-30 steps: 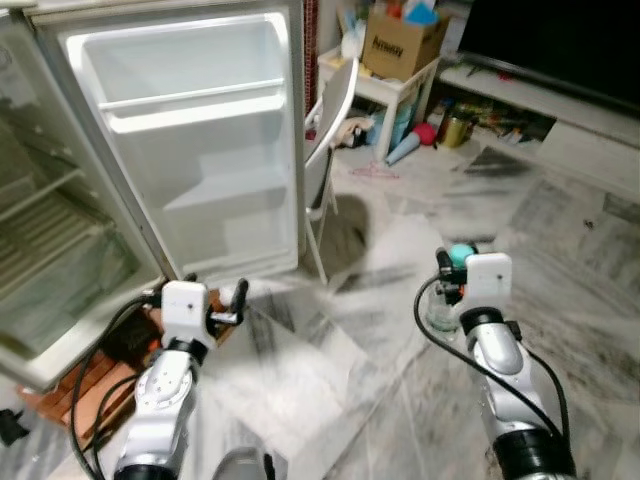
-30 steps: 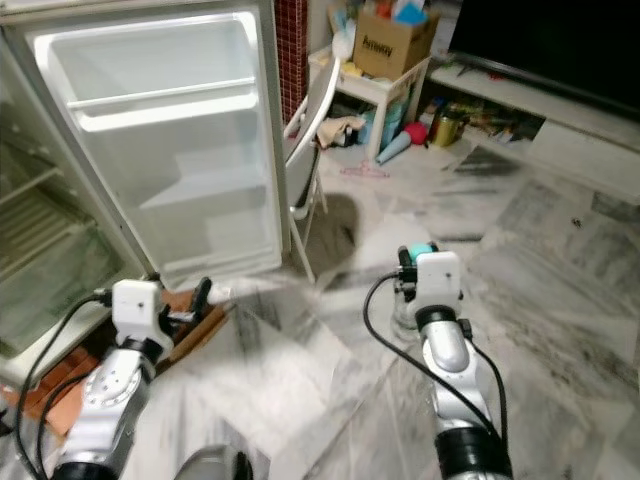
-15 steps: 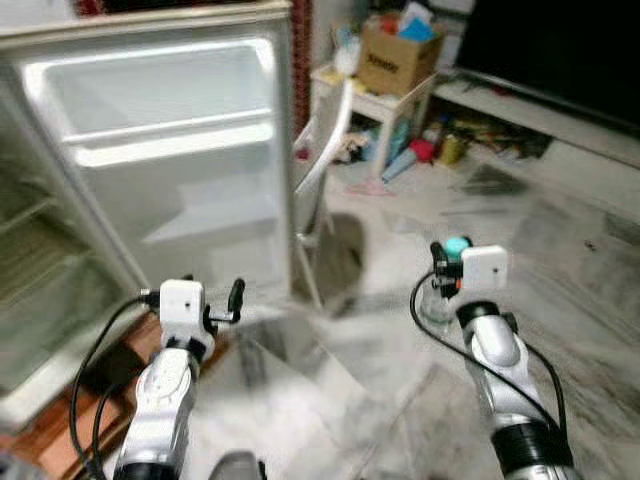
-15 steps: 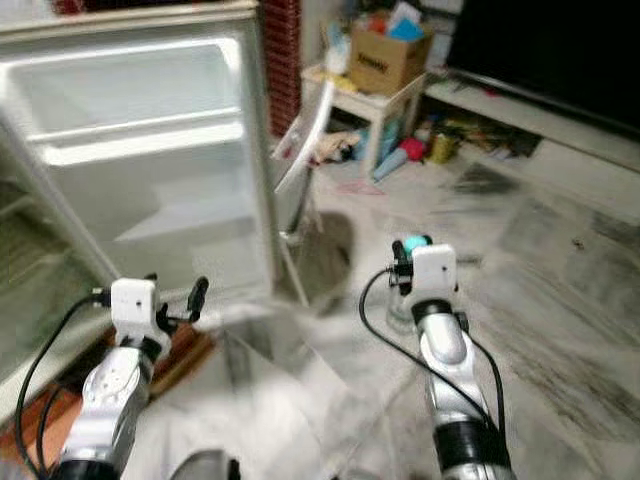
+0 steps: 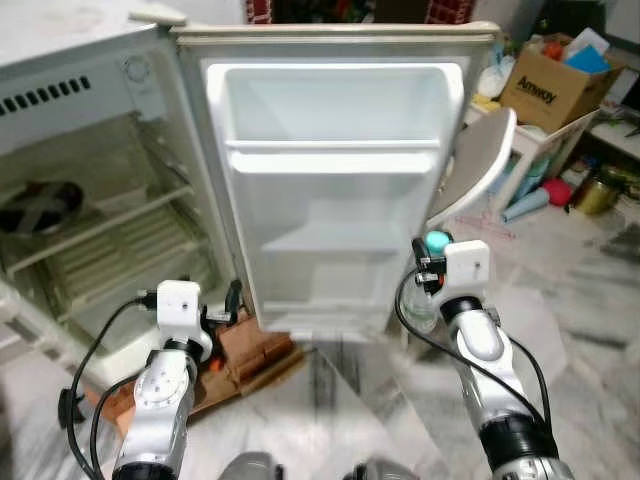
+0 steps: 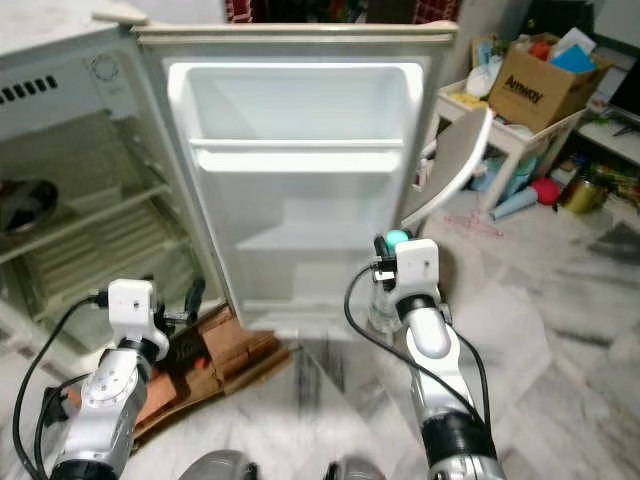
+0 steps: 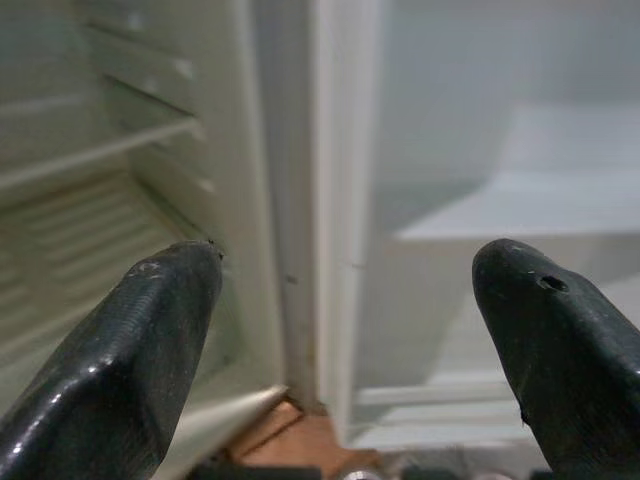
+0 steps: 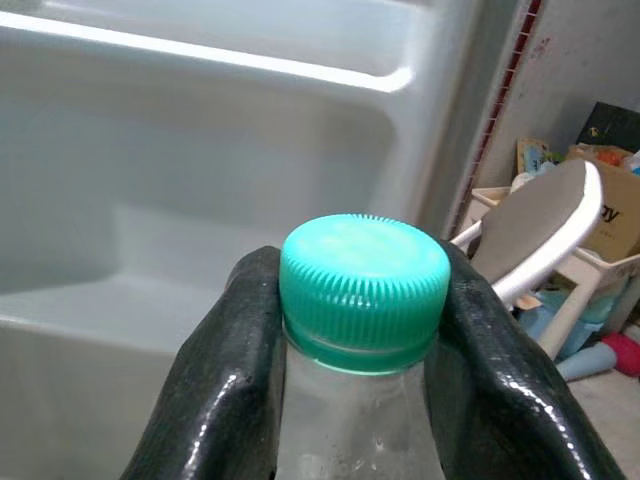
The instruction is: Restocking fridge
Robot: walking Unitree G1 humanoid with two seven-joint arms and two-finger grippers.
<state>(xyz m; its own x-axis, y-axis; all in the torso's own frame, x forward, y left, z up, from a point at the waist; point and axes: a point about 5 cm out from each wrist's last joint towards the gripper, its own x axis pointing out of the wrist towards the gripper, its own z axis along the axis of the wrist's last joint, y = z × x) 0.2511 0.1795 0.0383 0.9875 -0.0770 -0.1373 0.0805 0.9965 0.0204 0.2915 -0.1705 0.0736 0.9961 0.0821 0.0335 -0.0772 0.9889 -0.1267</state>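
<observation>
The right tool [image 8: 355, 330] is closed on the neck of a clear plastic bottle with a turquoise ribbed cap [image 8: 362, 285], fingers pinching just under the cap. The bottle stands upright, its long axis vertical, and sits straight in front of the white open fridge door [image 5: 335, 190], near the lower of the door's moulded shelves [image 5: 335, 240]. So the move ahead looks like a short push forward toward that door, and the right arm is plainly the nearer one.

Both door shelves are bare. Left of the door, the fridge cabinet [image 5: 90, 230] holds wire racks with a dark round object [image 5: 35, 205] on the upper one (too dim to identify).

The left tool [image 7: 340, 350] is spread wide with nothing between its fingers, pointing at the door's hinge edge.
</observation>
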